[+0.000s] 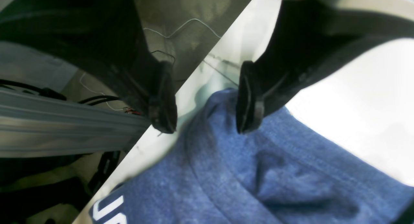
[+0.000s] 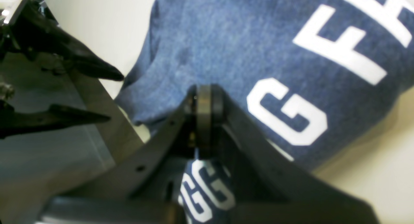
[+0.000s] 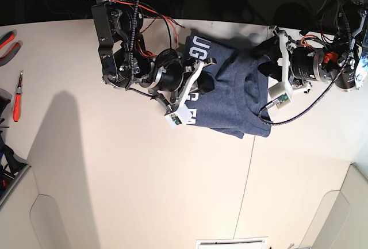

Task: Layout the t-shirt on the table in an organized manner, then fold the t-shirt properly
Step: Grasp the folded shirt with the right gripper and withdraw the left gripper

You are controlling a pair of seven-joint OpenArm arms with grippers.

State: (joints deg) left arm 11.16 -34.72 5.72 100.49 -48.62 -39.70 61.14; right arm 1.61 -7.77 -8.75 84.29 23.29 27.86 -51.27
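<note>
In the left wrist view we see the heathered navy-blue cotton t-shirt (image 1: 258, 172), soft and faintly fuzzy, with a stitched hem band and shallow creases, lying on the smooth off-white table (image 1: 355, 104) near its edge. The black left gripper (image 1: 207, 120) hangs over the cloth with its jaws spread apart, a raised fold of it between them. A piece of white block lettering (image 1: 108, 209) shows at the bottom. Beyond the table edge lie thin pale and dark wires (image 1: 181, 28) over a grey floor.

In the right wrist view we find the black right gripper (image 2: 203, 114) pressed together on a fold of the t-shirt (image 2: 226, 49); printed cloth bunches just behind its pads.

In the base view the t-shirt (image 3: 230, 96) sits rumpled at the far middle of the table (image 3: 144, 191), between both arms. Red-handled tools (image 3: 16, 96) lie at the left edge, well apart from the shirt. A thin dark seam (image 3: 248, 168) crosses the tabletop.
</note>
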